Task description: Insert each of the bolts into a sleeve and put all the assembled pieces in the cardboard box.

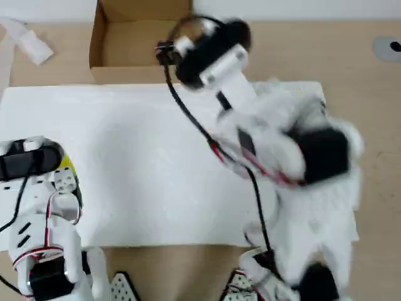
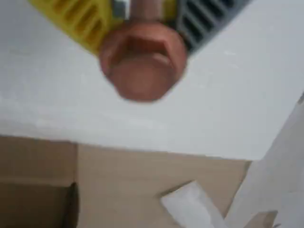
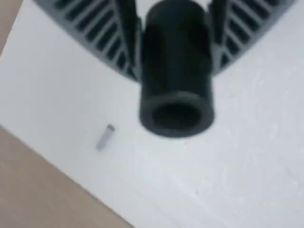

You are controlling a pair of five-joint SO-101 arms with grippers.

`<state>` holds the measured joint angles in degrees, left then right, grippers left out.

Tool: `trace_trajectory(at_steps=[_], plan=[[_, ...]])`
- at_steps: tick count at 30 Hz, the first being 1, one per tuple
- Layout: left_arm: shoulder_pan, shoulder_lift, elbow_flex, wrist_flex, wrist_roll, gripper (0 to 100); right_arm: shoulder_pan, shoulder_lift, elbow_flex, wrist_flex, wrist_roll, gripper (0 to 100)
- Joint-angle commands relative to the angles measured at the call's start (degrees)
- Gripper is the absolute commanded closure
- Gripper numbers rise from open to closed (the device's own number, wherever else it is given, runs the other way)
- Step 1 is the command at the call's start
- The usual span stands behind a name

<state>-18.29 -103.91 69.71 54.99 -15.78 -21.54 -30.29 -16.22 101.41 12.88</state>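
From above, the cardboard box (image 1: 131, 44) sits at eleven o'clock; the left wrist view shows the left gripper (image 2: 145, 12) clamping what seems a copper bolt (image 2: 142, 64); the right wrist view shows the right gripper (image 3: 175, 23) gripping a black sleeve (image 3: 175, 80).

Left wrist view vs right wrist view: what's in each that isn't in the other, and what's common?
Left wrist: a copper bolt, head toward the camera, clamped in the left gripper. A white strip lies on the table.
Right wrist: a black sleeve, open end toward the camera, clamped in the right gripper. A small grey cylinder lies on the white sheet.
Both: the white sheet on the table, with one edge of it in frame.
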Motion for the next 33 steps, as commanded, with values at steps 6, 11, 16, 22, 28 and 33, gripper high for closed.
trace_trajectory(at_steps=[6,11,16,22,28,33], plan=[[12.92,-0.13,-3.52,-4.75,1.14,100,2.24,-31.87,26.86,-5.10,-2.20,98.8],[18.20,-0.13,-3.52,-4.75,1.14,100,7.08,-45.93,44.44,-12.57,-2.29,98.8],[22.15,-0.04,-3.52,-4.92,1.23,100,8.40,-58.15,59.91,-24.26,-4.13,98.8],[25.85,0.04,-0.53,-13.36,1.32,100,8.31,-67.21,77.67,-39.30,-4.22,98.8],[28.75,5.32,2.11,-22.24,1.32,100,5.93,-71.52,93.58,-51.69,-9.41,98.8],[30.33,13.85,1.67,-31.03,3.87,100,-1.98,-72.31,99.82,-58.99,-12.48,98.8]])
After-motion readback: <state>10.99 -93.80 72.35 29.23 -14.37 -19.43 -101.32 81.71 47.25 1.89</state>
